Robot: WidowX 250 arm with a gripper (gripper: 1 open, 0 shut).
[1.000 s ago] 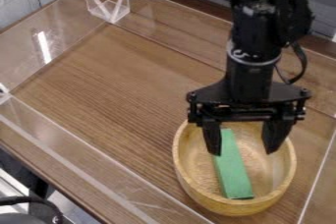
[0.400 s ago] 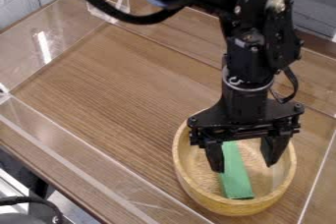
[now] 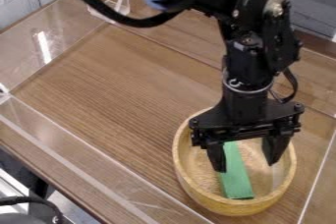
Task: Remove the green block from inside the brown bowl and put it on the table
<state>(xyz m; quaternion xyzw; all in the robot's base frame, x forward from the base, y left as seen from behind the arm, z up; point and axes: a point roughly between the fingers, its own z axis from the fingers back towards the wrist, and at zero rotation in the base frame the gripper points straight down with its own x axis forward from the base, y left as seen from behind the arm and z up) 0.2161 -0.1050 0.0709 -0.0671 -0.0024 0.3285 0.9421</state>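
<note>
Gripper (image 3: 245,153) over brown bowl (image 3: 191,188), fingers apart.
Over the last second my arm has shifted slightly; my fingers now straddle the upper end of the green block (image 3: 235,178), inside the bowl near the table's (image 3: 108,98) right edge. Alignment appears nearly ready for closure. No legible markings.
</note>
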